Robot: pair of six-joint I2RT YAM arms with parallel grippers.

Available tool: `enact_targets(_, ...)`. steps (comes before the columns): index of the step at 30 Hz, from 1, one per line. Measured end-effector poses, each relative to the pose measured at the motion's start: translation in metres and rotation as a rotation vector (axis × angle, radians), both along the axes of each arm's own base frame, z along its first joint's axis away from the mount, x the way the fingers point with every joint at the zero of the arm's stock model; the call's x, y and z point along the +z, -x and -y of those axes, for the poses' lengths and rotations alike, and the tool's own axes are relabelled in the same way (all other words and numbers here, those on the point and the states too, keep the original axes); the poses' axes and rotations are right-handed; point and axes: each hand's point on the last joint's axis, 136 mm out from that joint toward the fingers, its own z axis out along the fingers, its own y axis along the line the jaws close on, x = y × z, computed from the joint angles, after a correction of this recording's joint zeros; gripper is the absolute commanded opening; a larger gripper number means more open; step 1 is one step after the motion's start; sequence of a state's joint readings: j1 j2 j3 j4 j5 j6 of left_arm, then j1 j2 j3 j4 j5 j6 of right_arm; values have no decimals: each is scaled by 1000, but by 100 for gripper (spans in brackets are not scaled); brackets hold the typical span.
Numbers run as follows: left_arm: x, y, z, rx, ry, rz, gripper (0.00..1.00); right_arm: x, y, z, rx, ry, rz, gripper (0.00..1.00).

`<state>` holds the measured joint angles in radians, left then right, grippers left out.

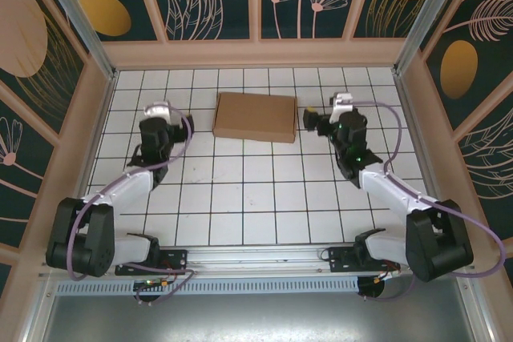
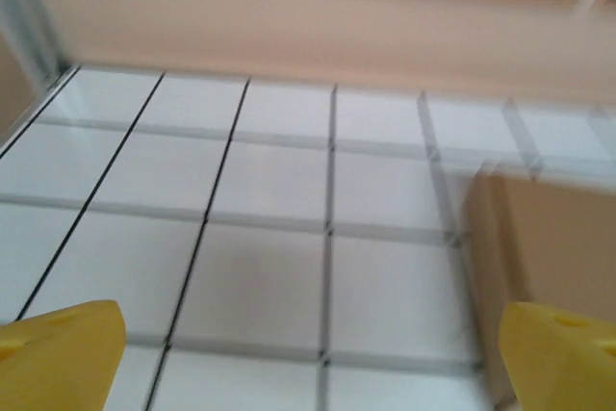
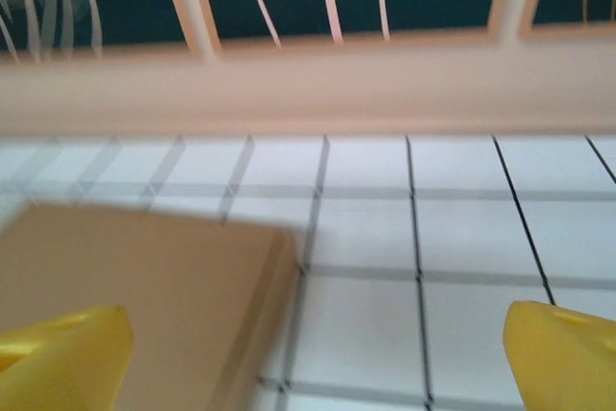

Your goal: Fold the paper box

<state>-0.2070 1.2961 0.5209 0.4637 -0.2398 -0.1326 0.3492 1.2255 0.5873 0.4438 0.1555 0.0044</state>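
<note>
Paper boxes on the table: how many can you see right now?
1. The paper box sits on the tiled table, toward the far middle. Nothing there looks able to hide another.

The shallow brown cardboard box [image 1: 255, 116] was the one obstacle on the white tiled desk [image 1: 240, 198], lying toward the far side. The left claw [image 1: 158, 118] stood near its left edge and the right claw [image 1: 314, 120] just beside its right edge, both spread wide with nothing between the fingers. Bare tiles lay open all around the box. The beige wooden rail [image 1: 256, 54] closed the far side, and slanted beige panels [image 1: 84, 130] closed both flanks.
</note>
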Motion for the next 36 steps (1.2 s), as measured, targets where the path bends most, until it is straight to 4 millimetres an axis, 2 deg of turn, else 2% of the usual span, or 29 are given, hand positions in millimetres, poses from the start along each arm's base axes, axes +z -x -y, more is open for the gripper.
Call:
enact_targets(2,-36,25,-11,2,-57,-46,99,-32,10,15,-24,67,-54,99)
enact_targets(5,-63,55,-34,75,-77,-40,99,-63,17,57,-142,99,-107,99)
enact_targets(7,-61,61,-47,121,-72,13,99,-75,19,86,-222,98,-113,99)
enact_targets(9,-45,57,-56,157,-58,103,99,-84,23,111,-287,67,-97,99)
enact_targets(12,-27,43,-61,157,-41,209,99,-95,29,132,-332,-8,-52,99)
enact_targets(14,-32,35,-64,152,-32,220,99,-101,32,138,-334,-39,-40,99)
enact_targets(15,-39,32,-65,143,-30,198,99,-99,32,140,-328,-60,-12,99)
enact_targets(17,-40,28,-65,120,-20,193,99,-92,36,148,-334,-97,63,99)
enact_targets(19,-33,21,-62,96,-10,215,99,-103,50,151,-338,-116,79,99)
enact_targets(21,-25,15,-59,76,-3,238,99,-120,54,144,-306,-126,26,99)
enact_targets(23,-22,13,-58,71,-1,247,99,-112,37,139,-285,-118,40,99)
enact_targets(26,-21,13,-57,63,1,247,99,-80,10,123,-236,-104,137,99)
enact_targets(28,-22,13,-57,60,2,247,99,-73,7,120,-229,-99,159,99)
enact_targets(36,-21,13,-57,60,2,247,99,-75,8,123,-245,-82,154,99)
